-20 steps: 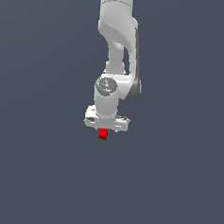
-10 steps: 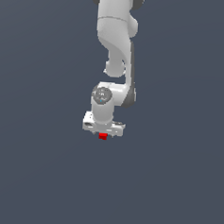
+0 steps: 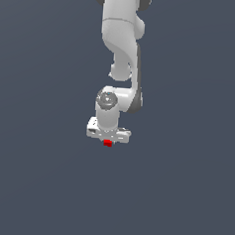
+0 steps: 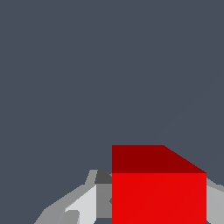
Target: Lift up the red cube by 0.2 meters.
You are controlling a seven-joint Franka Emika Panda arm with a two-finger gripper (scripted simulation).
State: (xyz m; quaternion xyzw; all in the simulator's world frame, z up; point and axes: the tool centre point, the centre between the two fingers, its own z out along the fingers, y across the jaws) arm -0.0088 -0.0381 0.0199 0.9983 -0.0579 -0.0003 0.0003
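One red cube [image 3: 107, 143] shows just below the centre of the exterior frame, and the same single cube [image 4: 158, 192] fills the lower right of the wrist frame. One white arm [image 3: 121, 55] descends from the top centre, carrying one gripper [image 3: 108, 140]

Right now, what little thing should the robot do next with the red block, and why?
Probably close the jaws on the red cube. The gripper sits low right over it, and the wrist view shows grey finger parts on both sides of the cube. Whether they already touch it cannot be told, so squeeze before lifting.
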